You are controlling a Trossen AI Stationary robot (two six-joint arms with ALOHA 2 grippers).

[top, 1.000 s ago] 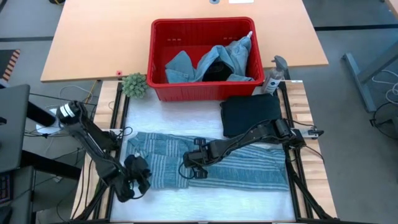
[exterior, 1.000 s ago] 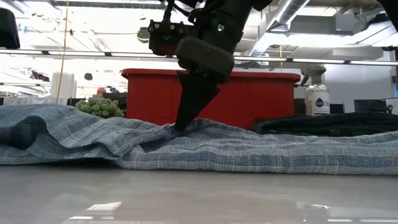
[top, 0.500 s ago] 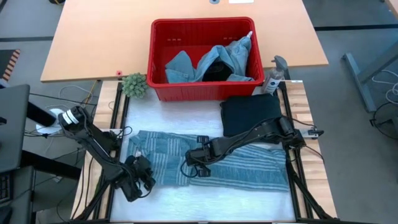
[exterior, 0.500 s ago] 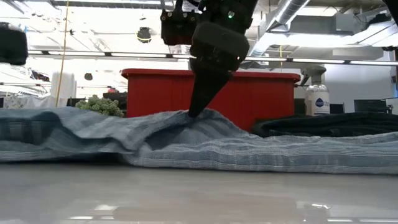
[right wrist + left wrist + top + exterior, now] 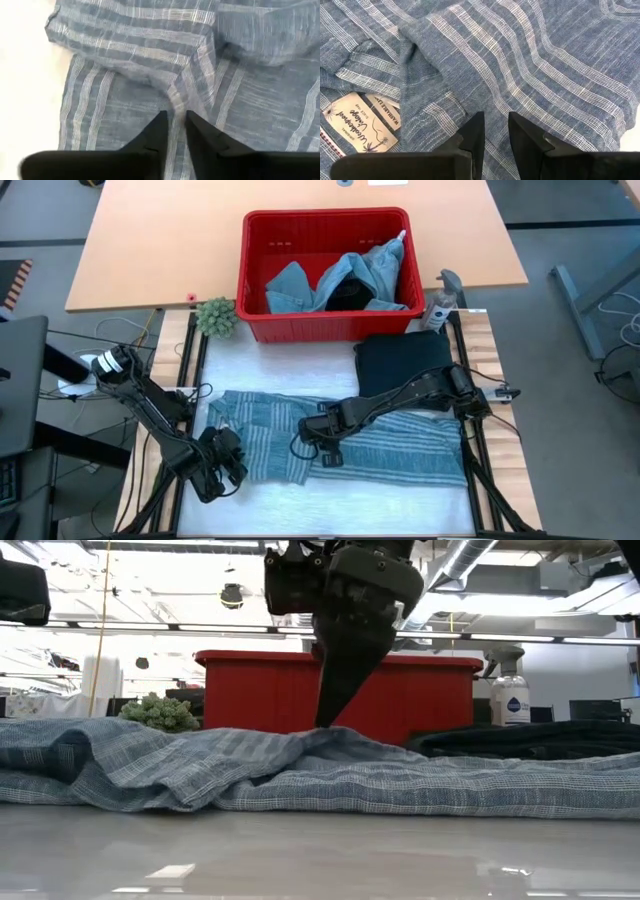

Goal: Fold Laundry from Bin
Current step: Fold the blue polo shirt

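The blue-grey striped cloth (image 5: 400, 450) lies spread across the white mat near the table's front. My left gripper (image 5: 222, 465) is at its left end, part open over it, beside the sewn-in label (image 5: 365, 125). My right gripper (image 5: 322, 444) points down over the cloth's middle. Its fingers stand a little apart on either side of a low ridge (image 5: 175, 102). Whether they touch the ridge, I cannot tell. The red bin (image 5: 325, 216) at the back holds light blue denim and dark laundry (image 5: 350, 280). My left gripper comes at the striped cloth's left end slanting down from the table's left. A raised fold (image 5: 455, 100) runs in between the two fingertips. The fingers hide how many layers lie there. The rest of the cloth lies slack on the mat.
A folded black garment (image 5: 405, 360) lies on the mat at the back right, in front of the bin. A spray bottle (image 5: 440, 305) stands right of the bin and a small green plant (image 5: 216, 316) left of it. White mat shows along the front edge.
My right gripper has risen a little and shifted toward the table's right edge, drawing the cloth's middle up into a tent. That tent has since sunk to a low ridge under the tips. The cloth's right half has stayed flat.
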